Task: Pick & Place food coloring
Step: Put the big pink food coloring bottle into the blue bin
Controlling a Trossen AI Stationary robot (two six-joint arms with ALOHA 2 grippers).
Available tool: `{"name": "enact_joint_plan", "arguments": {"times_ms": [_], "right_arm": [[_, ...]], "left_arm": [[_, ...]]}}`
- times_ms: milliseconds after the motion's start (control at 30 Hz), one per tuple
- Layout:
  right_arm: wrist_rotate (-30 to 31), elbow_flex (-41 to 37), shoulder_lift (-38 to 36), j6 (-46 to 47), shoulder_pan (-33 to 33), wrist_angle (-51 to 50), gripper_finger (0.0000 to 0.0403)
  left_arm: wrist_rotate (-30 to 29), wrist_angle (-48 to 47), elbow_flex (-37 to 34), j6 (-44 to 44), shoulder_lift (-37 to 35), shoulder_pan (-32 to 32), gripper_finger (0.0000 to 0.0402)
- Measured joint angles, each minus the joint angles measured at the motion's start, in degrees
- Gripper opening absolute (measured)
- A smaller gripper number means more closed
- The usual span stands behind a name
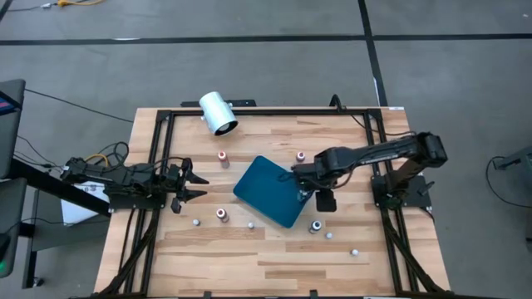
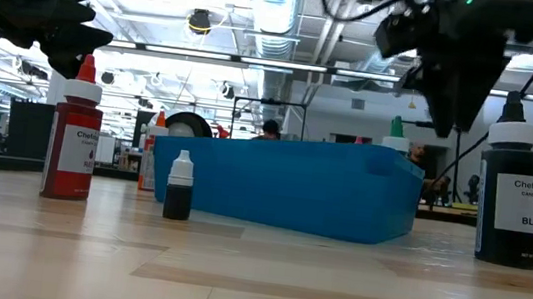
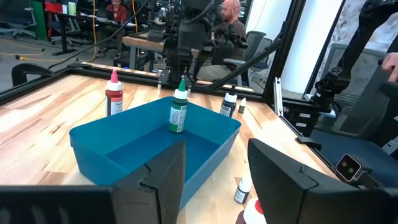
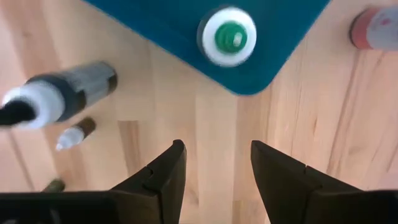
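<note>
A food coloring bottle with a green top (image 3: 178,109) stands upright on its base inside the teal tray (image 1: 264,195), near the tray's right corner. From above it shows as a white ring with a green cap (image 4: 227,36). My right gripper (image 4: 217,165) hangs open above the table just beside that corner (image 1: 306,195), fingers pointing down, nothing between them. In the low view it (image 2: 453,105) is up above the bottle's tip (image 2: 396,132). My left gripper (image 3: 214,171) waits open at the table's left side (image 1: 195,184), pointing level at the tray.
Outside the tray stand red bottles (image 1: 223,157) (image 1: 301,155) (image 1: 222,214), a black one (image 1: 316,226) and tiny bottles (image 1: 196,222) (image 1: 250,224) (image 1: 355,251). A white cylinder (image 1: 218,113) lies at the far left. People sit beyond the table's right side.
</note>
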Motion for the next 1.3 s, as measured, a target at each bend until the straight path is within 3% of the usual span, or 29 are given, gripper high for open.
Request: {"name": "enact_joint_plan", "arguments": {"times_ms": [400, 700, 833, 1133, 1300], "right_arm": [[0.36, 0.09, -15.54, 9.19, 4.05, 2.03, 0.0150], [0.83, 0.09, -22.94, 20.64, 13.18, 5.70, 0.0150], [7.46, 0.08, -23.74, 24.16, 18.94, 7.61, 0.0148], [31.52, 0.07, -23.73, 32.10, 31.18, 7.50, 0.0139], [38.12, 0.08, -23.73, 39.63, 34.71, 2.27, 0.0141]], "left_arm": [[0.00, 0.02, 0.00, 0.01, 0.00, -0.01, 0.0165], [0.01, 0.02, 0.00, -0.01, 0.00, 0.00, 0.0165], [0.00, 0.02, 0.00, -0.01, 0.00, 0.01, 0.0165], [0.00, 0.04, 0.00, -0.01, 0.00, 0.01, 0.0165], [0.00, 0.07, 0.00, -0.01, 0.00, -0.01, 0.0165]]}}
